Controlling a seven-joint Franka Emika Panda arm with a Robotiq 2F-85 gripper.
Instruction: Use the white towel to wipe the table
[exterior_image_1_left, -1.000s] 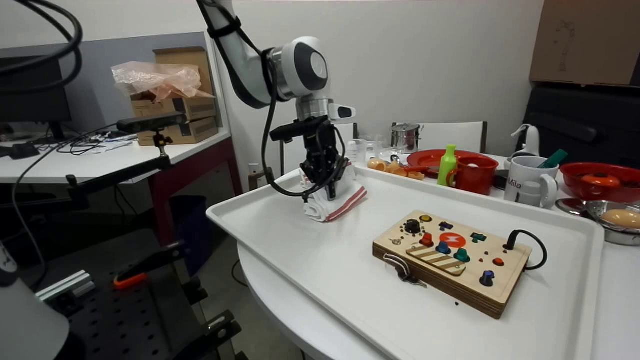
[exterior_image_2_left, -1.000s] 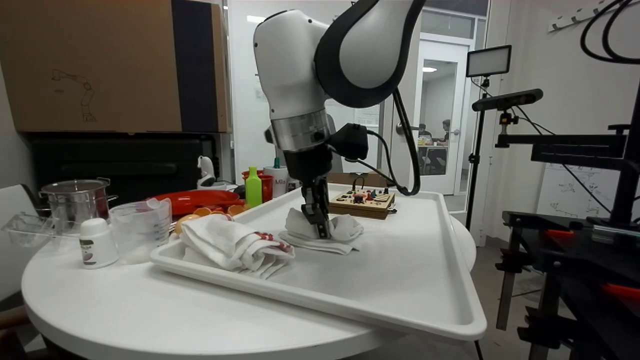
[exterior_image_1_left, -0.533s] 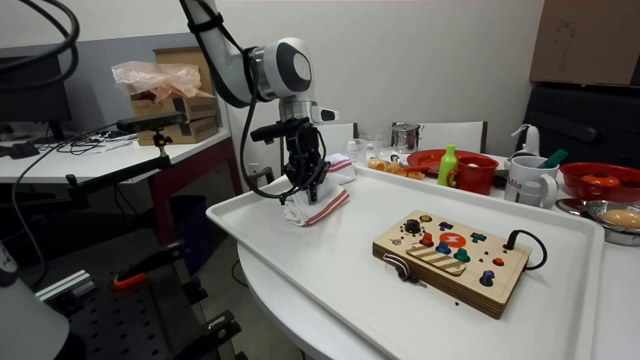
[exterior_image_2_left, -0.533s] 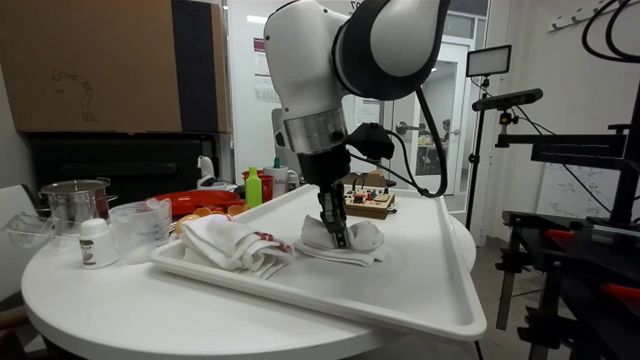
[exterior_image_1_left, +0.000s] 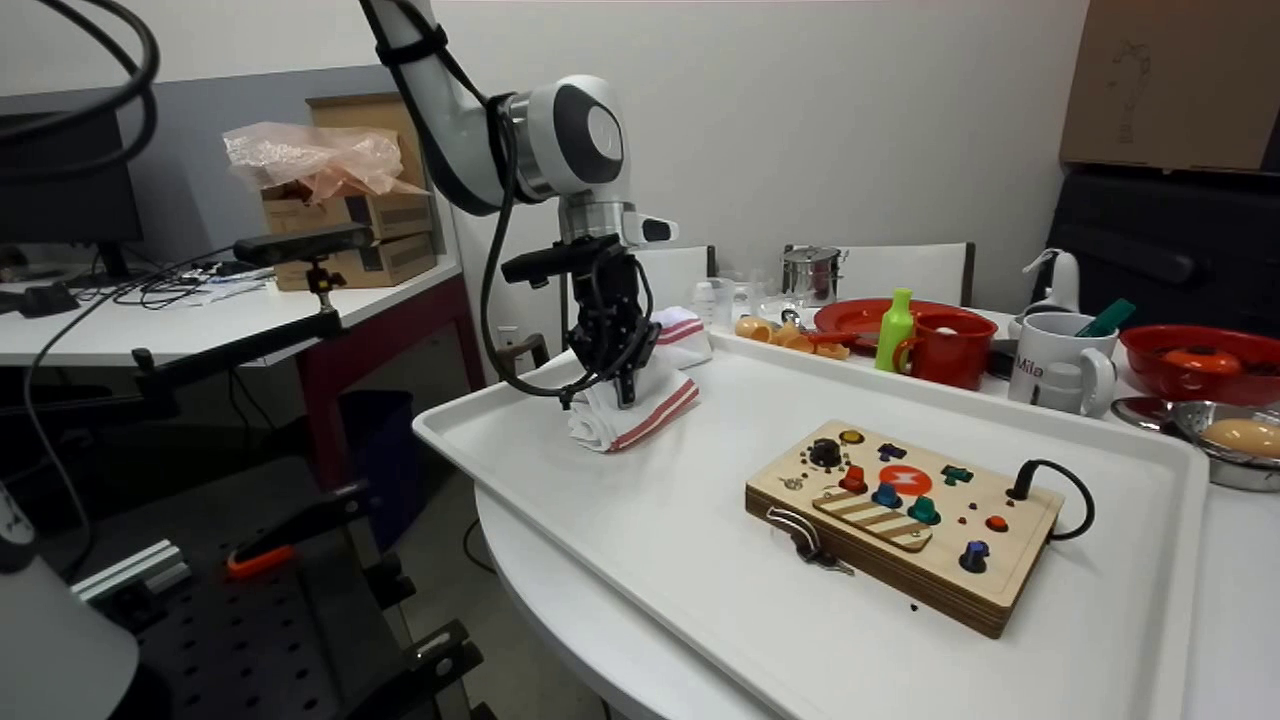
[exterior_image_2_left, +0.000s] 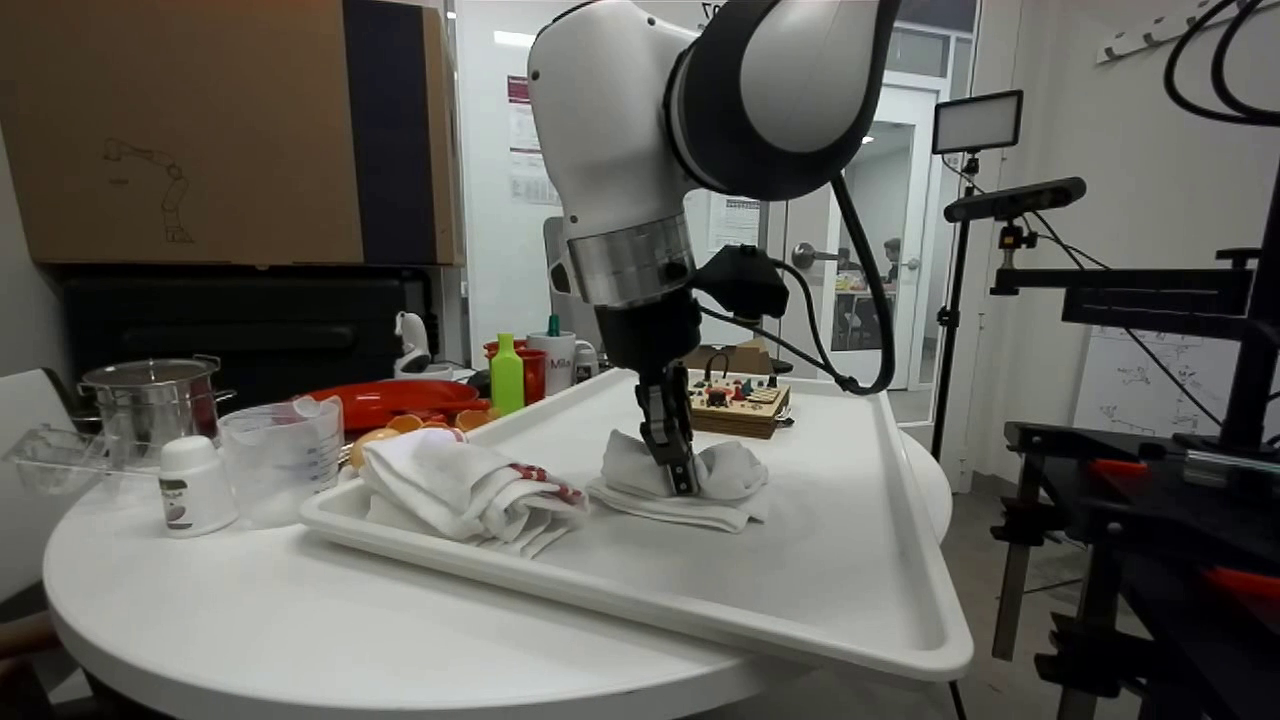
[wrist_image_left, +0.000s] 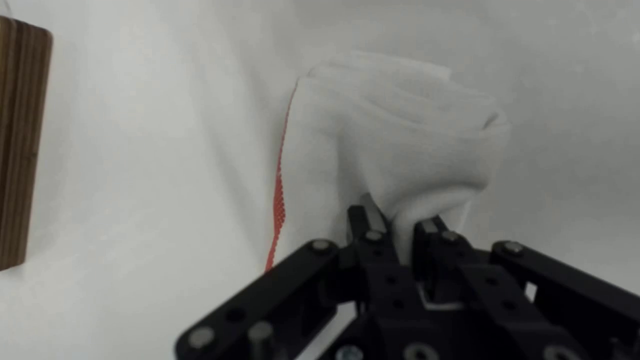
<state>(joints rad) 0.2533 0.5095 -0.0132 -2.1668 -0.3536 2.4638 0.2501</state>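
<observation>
The white towel (exterior_image_1_left: 655, 405) with red stripes lies folded and bunched on the white tray (exterior_image_1_left: 620, 530), which stands on the round white table (exterior_image_2_left: 300, 610). My gripper (exterior_image_1_left: 622, 388) points down into the towel and is shut on a raised fold of it. In an exterior view the fingertips (exterior_image_2_left: 683, 478) sit in the middle of the towel (exterior_image_2_left: 738, 468), close to the tray floor. In the wrist view a towel fold (wrist_image_left: 400, 135) runs between the two fingers (wrist_image_left: 400, 212). Part of the towel is hidden behind the gripper.
A second white towel (exterior_image_2_left: 450, 485) with red marks lies over the tray's corner beside the held one. A wooden box with knobs (exterior_image_1_left: 900, 510) stands on the tray. A green bottle (exterior_image_1_left: 895, 332), red mug (exterior_image_1_left: 950, 350), white mug (exterior_image_1_left: 1050, 365) and measuring cup (exterior_image_2_left: 285, 450) stand beyond the tray's rim.
Between one second and half a second ago, gripper and towel slid together across the tray, away from the second towel and the wooden box. Since then nothing has visibly moved.
</observation>
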